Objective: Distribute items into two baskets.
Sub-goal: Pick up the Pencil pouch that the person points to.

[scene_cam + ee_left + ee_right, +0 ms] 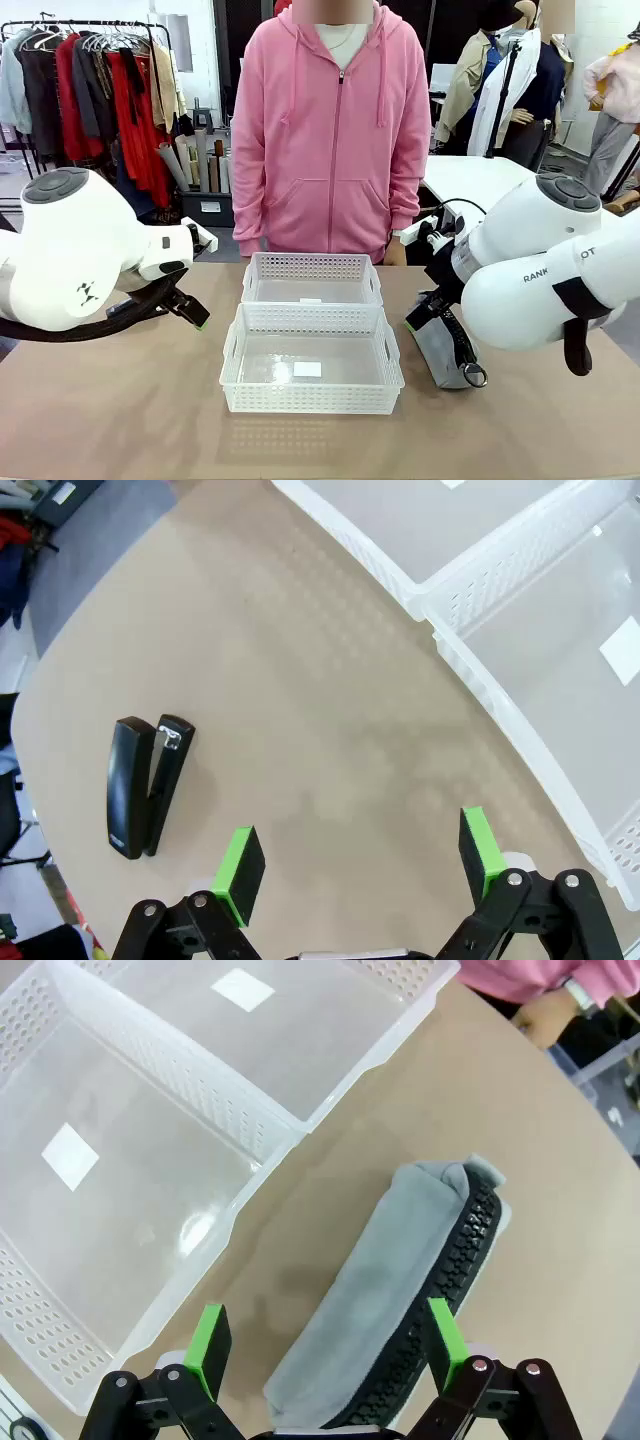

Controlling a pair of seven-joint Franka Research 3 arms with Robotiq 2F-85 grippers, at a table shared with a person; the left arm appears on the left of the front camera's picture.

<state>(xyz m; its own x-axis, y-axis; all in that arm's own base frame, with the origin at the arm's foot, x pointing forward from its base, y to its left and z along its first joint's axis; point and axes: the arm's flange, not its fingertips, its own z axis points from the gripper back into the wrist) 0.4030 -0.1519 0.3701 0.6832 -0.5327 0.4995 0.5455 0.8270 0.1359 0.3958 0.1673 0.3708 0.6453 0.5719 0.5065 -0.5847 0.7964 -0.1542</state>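
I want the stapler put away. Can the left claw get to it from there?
Probably yes. The left claw is open above the table, and the stapler lies just off to one side with nothing between them. It would need to shift sideways first.

Clothes rack (far left) behind tan table.

baskets: 2, glossy white perforated plastic | pouch: soft grey cloth | stapler: glossy black plastic | table: matt tan
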